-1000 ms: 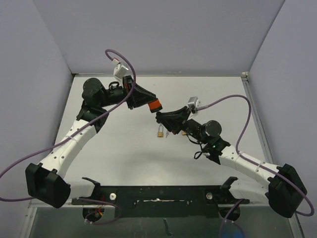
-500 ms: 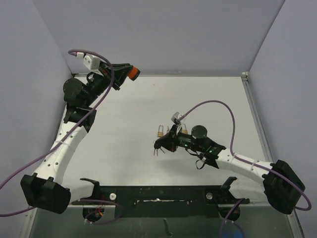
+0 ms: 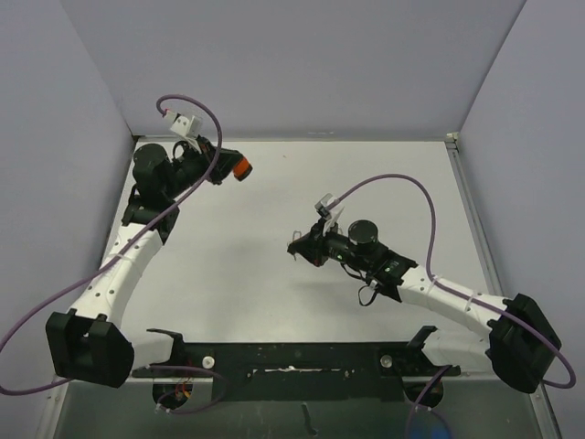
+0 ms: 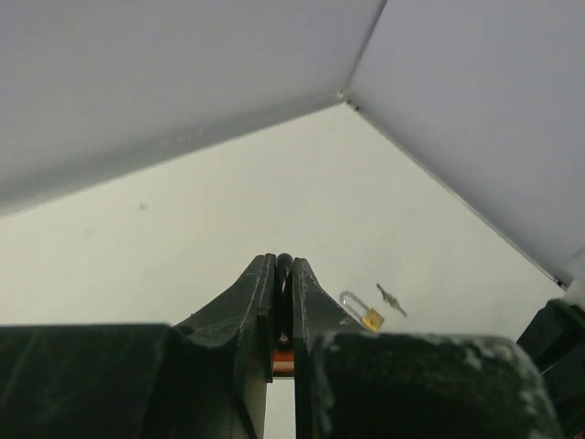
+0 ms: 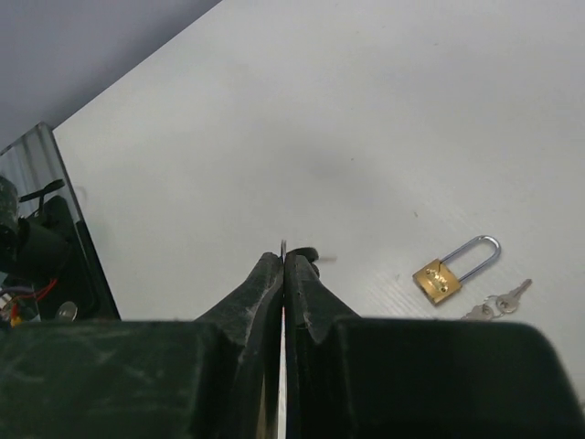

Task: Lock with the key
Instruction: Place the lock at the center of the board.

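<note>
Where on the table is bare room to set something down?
The far right table corner, beyond the right arm, is bare. So is the stretch between the left arm and the right gripper. Crowded around the padlock and keys.

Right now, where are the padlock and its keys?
padlock (image 5: 437, 280): right wrist view, on its brass body.
keys (image 5: 501, 300): right wrist view, on the head of one silver key beside the padlock.
</note>
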Available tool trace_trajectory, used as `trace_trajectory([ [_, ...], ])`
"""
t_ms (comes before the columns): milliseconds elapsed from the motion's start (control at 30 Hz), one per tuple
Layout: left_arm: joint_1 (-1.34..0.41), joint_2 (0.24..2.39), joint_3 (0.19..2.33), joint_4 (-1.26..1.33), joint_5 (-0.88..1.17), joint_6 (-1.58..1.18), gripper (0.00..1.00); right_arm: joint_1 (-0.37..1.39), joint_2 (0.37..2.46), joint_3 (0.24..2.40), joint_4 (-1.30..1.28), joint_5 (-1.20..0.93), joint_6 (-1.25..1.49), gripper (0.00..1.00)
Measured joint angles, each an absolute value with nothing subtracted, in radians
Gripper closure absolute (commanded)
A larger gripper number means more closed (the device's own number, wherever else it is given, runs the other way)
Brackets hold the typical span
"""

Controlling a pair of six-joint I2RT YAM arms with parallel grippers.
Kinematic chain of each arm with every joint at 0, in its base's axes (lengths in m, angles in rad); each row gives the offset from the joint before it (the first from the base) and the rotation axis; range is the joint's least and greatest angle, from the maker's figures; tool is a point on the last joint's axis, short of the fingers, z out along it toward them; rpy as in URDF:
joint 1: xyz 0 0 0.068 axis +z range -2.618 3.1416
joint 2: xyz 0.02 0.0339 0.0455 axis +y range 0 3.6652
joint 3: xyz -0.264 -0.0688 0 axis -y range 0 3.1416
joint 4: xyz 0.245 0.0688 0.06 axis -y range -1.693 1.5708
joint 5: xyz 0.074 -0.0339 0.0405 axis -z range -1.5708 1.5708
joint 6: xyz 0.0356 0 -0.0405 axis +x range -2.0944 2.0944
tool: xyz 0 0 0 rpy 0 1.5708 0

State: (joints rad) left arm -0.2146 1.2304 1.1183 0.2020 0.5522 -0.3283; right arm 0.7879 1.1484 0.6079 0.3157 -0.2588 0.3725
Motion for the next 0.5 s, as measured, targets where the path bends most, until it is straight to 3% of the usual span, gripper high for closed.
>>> trace_trajectory([
  [500,-0.147,1.447,0.865,0.0,0.507,-0.328,1.0,0.786,1.542,0.9,0.289,-0.203,0.336,1.0],
])
